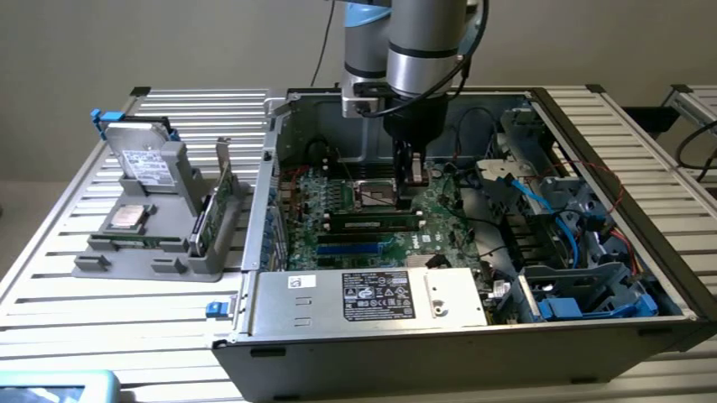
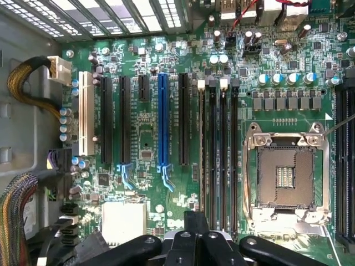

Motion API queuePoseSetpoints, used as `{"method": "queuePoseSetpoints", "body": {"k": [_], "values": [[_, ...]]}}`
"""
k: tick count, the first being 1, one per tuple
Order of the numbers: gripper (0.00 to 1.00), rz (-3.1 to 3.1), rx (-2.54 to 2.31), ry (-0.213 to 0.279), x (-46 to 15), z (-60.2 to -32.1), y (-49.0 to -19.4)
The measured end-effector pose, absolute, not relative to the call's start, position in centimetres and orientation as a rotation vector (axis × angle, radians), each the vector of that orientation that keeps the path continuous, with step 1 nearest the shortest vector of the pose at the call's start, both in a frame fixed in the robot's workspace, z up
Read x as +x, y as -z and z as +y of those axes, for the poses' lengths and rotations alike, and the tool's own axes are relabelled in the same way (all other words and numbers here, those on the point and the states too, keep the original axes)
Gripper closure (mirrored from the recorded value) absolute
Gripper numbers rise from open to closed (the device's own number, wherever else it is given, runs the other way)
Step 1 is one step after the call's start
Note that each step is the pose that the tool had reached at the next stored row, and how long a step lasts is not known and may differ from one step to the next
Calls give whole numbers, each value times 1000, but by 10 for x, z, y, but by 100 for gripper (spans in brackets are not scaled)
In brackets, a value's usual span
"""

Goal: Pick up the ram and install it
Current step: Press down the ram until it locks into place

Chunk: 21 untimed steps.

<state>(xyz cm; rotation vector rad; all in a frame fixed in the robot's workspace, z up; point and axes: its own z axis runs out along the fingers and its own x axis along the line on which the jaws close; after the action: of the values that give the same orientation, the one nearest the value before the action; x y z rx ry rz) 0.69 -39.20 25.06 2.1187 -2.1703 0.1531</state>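
Your arm (image 1: 424, 50) is reaching straight down, with the gripper (image 1: 416, 172) hanging low, its fingers pressed together.

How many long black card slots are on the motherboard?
3 black slots: two side by side next to the white slot; the third between the blue slot and the memory slots. A shorter black one isn't counted.

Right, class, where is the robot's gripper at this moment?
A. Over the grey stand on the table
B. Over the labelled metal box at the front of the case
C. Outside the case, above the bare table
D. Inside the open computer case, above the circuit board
D: in the exterior view the gripper hangs inside the computer case, over the circuit board beside the processor socket.
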Motion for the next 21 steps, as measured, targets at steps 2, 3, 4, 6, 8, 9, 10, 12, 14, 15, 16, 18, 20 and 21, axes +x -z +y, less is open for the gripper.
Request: {"method": "queuePoseSetpoints", "body": {"k": [2, 3, 4, 6, 8, 9, 10, 12, 14, 15, 16, 18, 20, 21], "values": [[89, -2171, 2119, -156, 7, -391, -248], [89, -2171, 2119, -156, 7, -390, -247], [89, -2170, 2119, -158, 7, -389, -247], [89, -2170, 2118, -160, 7, -388, -246], [89, -2170, 2118, -160, 7, -388, -246], [89, -2170, 2118, -160, 7, -388, -245], [89, -2170, 2118, -161, 7, -388, -245], [89, -2172, 2119, -164, 7, -388, -243], [89, -2174, 2121, -169, 7, -388, -240], [89, -2174, 2121, -170, 7, -388, -239], [89, -2175, 2122, -170, 7, -388, -238], [89, -2175, 2122, -172, 7, -388, -237], [89, -2176, 2122, -173, 7, -388, -235], [89, -2176, 2122, -174, 6, -388, -235]]}}
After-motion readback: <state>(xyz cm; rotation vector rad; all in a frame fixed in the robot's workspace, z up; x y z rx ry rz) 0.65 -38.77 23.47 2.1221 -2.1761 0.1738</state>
